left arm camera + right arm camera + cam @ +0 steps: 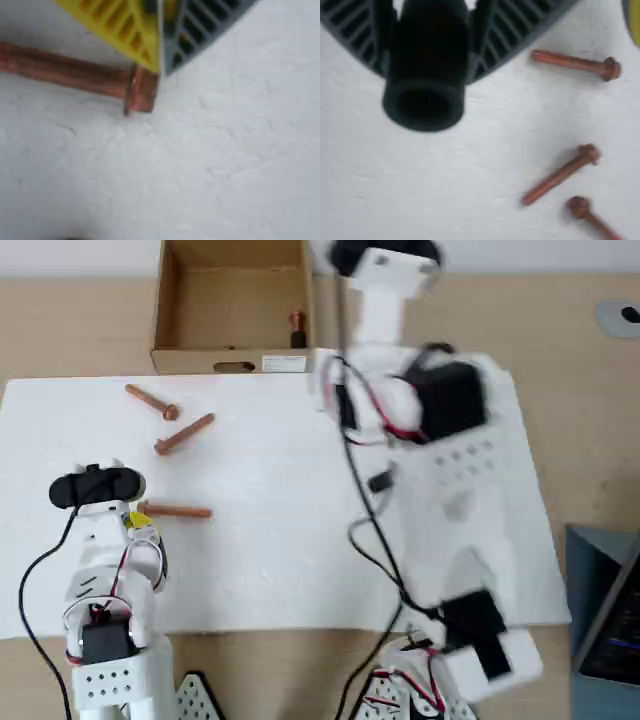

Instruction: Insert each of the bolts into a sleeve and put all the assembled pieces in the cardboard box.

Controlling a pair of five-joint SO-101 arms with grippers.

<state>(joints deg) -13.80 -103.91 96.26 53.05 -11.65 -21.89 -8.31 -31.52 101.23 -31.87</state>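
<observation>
1. Cardboard box (180, 358) at the far edge of the table (60, 330), with one assembled piece (297, 328), a bolt in a dark sleeve, by a side wall inside.
2. By that count, one piece done. Three more loose on the white mat (300, 560) and not yet sleeved: far bolt (150, 400), middle bolt (183, 434), near bolt (175, 510).
3. Left gripper (161, 62) down at the near bolt, yellow and grey jaws drawn together with nothing between them. Tips just beside the flanged head, contact unclear.
4. Right gripper (427, 75) clamped around a black sleeve (422, 105), open bore facing out over the mat, well apart from all three bolts.
5. Probably next: a grasp on the near bolt, then bolt into sleeve. Sleeving and boxing left for three pieces.
</observation>
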